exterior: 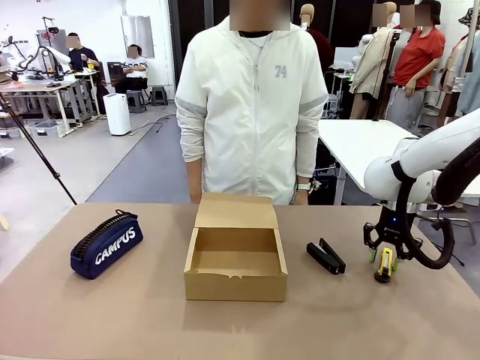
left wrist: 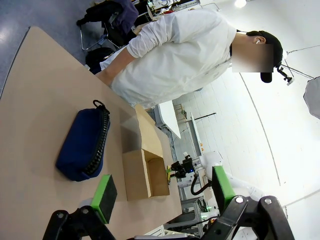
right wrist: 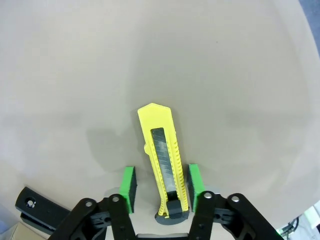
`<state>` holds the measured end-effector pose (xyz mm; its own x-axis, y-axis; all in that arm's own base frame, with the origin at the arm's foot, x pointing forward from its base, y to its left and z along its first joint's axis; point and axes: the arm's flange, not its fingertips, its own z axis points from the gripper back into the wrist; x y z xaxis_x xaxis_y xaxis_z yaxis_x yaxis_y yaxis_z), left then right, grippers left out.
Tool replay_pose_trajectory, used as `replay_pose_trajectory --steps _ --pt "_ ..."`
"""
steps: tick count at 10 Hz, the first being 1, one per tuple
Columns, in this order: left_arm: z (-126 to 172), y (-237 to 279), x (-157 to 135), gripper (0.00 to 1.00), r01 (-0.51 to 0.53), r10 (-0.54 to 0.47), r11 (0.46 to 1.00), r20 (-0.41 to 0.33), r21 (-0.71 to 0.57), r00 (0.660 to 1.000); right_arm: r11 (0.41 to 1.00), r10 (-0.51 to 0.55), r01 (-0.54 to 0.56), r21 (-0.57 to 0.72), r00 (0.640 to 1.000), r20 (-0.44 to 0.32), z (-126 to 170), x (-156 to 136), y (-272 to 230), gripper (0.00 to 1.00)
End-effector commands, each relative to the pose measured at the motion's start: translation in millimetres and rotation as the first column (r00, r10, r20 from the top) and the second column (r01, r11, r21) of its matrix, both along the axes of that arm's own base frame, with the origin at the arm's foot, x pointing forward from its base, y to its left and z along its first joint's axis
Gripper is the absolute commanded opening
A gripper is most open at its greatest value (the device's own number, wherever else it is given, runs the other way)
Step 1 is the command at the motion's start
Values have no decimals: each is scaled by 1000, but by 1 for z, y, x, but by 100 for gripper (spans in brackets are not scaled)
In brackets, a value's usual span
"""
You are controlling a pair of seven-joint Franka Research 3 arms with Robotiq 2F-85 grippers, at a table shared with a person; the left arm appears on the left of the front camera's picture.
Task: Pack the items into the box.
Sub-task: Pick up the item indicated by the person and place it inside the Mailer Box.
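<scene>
Right gripper (right wrist: pixel 162 170) open astride yellow cutter (right wrist: pixel 160 140), left gripper (left wrist: pixel 163 192) open, tan tabletop (exterior: pixel 150 315), busy workshop behind

Open box (exterior: pixel 235 286) between pouch (exterior: pixel 106 245) and stapler (exterior: pixel 325 256) (right claw (exterior: pixel 384 259) around yellow stick (exterior: pixel 385 267))

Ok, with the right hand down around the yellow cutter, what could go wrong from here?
1. The right hand straddles the yellow cutter near its rear end, with the pads not yet touching it. Gripped there, the long front may droop or swivel when lifted.
2. The stapler lies between the cutter and the box, so a low carry could knock it.
</scene>
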<state>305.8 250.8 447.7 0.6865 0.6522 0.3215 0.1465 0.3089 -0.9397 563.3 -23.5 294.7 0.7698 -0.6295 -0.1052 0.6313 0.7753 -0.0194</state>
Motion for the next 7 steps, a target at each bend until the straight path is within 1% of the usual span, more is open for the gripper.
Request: replay_pose_trajectory --steps 1,7 --pt "3 0 1 100 -2 2 1000 11 -16 1000 1000 16 -16 -25 1000 -17 -2 5 -5 0" --pt "3 0 1 100 -2 2 1000 11 -16 1000 999 25 -26 -24 999 -35 -2 5 -4 0"
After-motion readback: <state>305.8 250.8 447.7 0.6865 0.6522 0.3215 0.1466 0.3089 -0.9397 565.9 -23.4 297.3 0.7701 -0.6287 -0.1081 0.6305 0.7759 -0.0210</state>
